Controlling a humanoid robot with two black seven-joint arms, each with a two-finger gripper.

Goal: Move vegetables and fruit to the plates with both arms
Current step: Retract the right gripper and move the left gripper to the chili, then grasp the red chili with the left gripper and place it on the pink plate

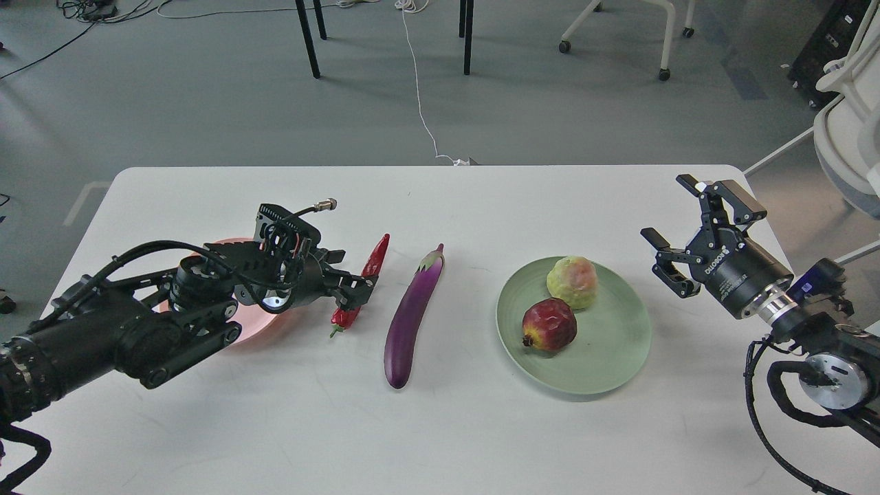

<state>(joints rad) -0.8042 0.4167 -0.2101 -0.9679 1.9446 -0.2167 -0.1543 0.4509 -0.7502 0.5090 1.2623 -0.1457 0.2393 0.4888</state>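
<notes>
The red chili pepper (375,256) lies on the white table (481,426), right of the pale pink plate (256,327), which my left arm mostly hides. My left gripper (348,276) is low over the chili's middle, fingers apart on either side of it. The purple eggplant (411,317) lies just right of the chili. The pale green plate (605,357) holds the dark-red pomegranate (548,324) and the yellow-green fruit (572,282). My right gripper (687,216) is open and empty, raised to the right of the green plate.
The table's far edge runs along the top, with grey floor, a white cable (421,103), chair legs (308,41) and a white wheeled chair (849,130) beyond it.
</notes>
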